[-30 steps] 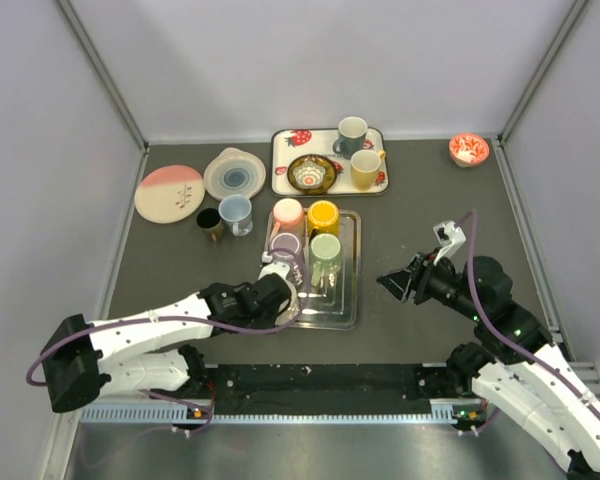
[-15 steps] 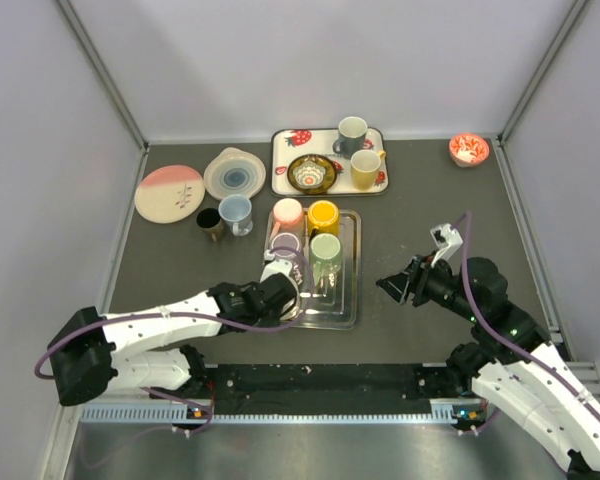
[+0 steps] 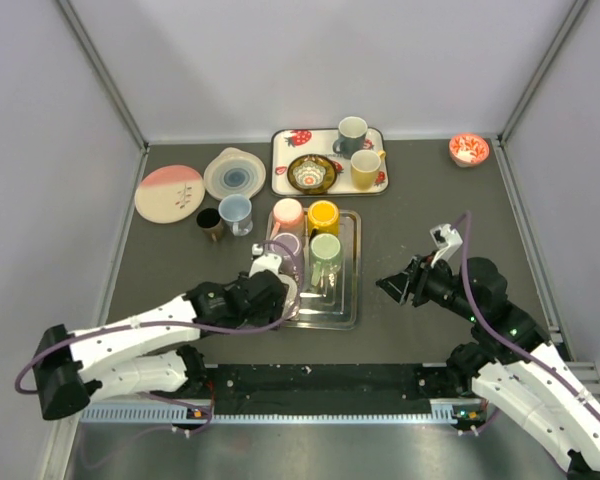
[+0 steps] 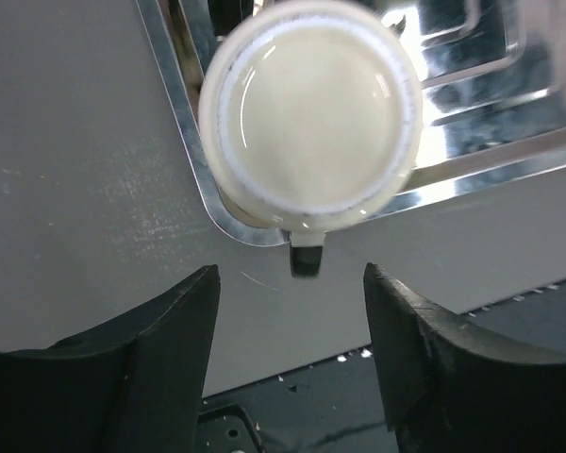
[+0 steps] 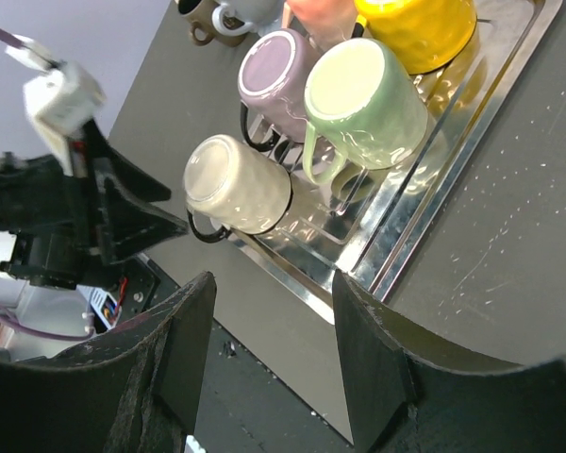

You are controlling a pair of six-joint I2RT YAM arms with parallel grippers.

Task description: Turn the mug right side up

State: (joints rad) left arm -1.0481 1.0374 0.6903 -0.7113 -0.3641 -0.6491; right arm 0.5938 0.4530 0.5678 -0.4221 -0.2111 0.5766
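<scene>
Mug [image 4: 311, 118] sits upside down in the tray [image 4: 181, 104] beside a purple mug [image 5: 278, 66] and green mug [image 5: 363, 99]. Left hand [image 4: 291, 278] and right hand [image 5: 274, 283] are open, holding nothing.

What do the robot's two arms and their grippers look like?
Both the left arm and right arm have white shells with black joints, and a purple cable runs along each. The left gripper and right gripper have black, wedge-shaped fingers.
</scene>
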